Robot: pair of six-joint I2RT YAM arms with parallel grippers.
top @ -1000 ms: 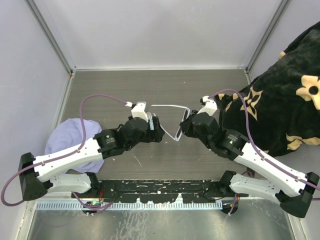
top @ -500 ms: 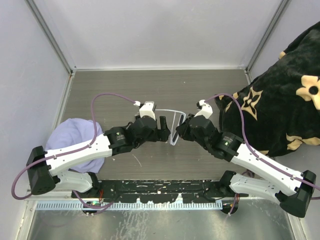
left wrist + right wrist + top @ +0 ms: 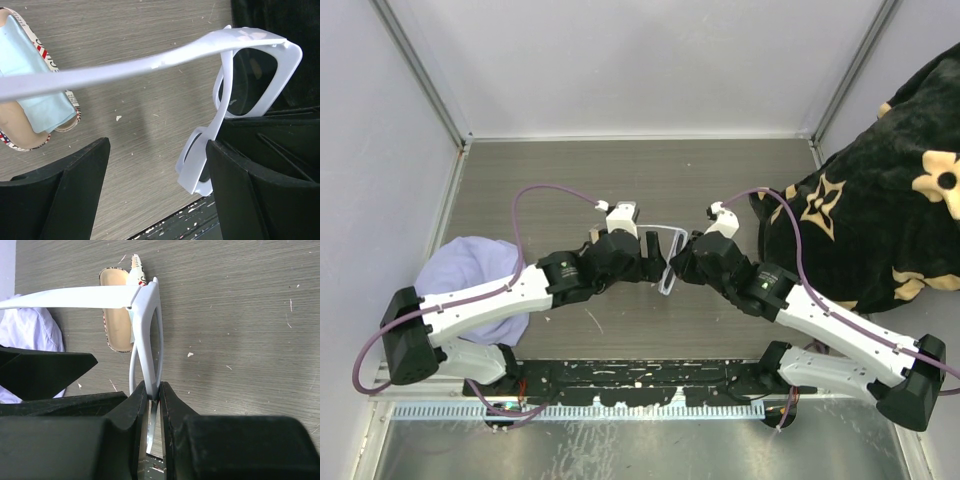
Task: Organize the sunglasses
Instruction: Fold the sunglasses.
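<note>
Sunglasses point(image 3: 149, 325) in narrow grip of right end effector point(image 3: 154, 391); left end effector point(image 3: 157, 150) agape.

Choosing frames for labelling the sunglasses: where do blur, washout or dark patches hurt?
Left wrist view: the near temple arm of the sunglasses is soft and washed out, though the lenses and table grain are crisp. Right wrist view: the frame is sharp where the right claw pinches it, but the claw is near-black. Top view: even light, the sunglasses small.

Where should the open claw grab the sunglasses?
Probably the thin temple arm, coming from the left side. The right claw already pinches the front frame of the sunglasses, and that arm sticks out straight and free across the open left claw.
</note>
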